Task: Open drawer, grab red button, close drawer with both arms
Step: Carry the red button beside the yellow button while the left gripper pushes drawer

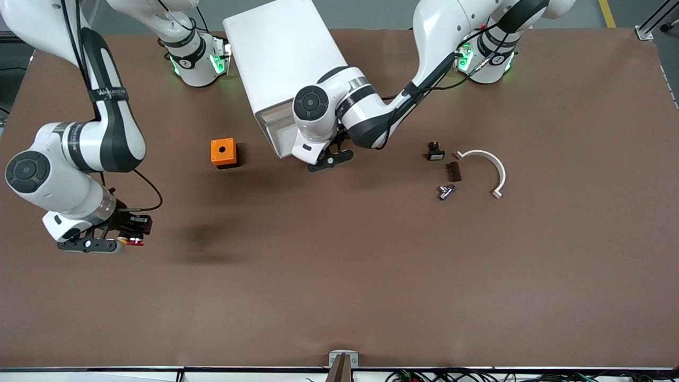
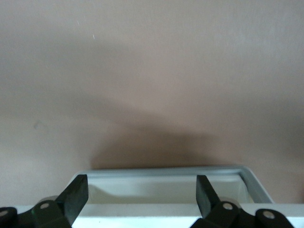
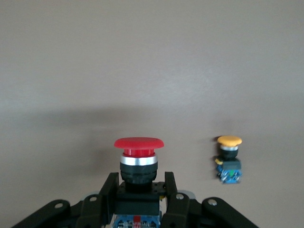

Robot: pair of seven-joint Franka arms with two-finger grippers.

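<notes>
Button [image 3: 138, 159] clamped in right claw [image 3: 140, 192].

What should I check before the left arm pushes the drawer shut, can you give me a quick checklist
1. Red button held in the right gripper, jaws shut on its body: ok.
2. Right gripper well away from the cabinet, toward the right arm's end of the table: ok.
3. Drawer open, so there is something to close: ok.
4. Left gripper at the drawer front, fingers open: ok.
5. Drawer free of other contents: cannot tell, only part of the inside shows.
6. Yellow-capped button lying apart on the table, not blocking: ok.
</notes>
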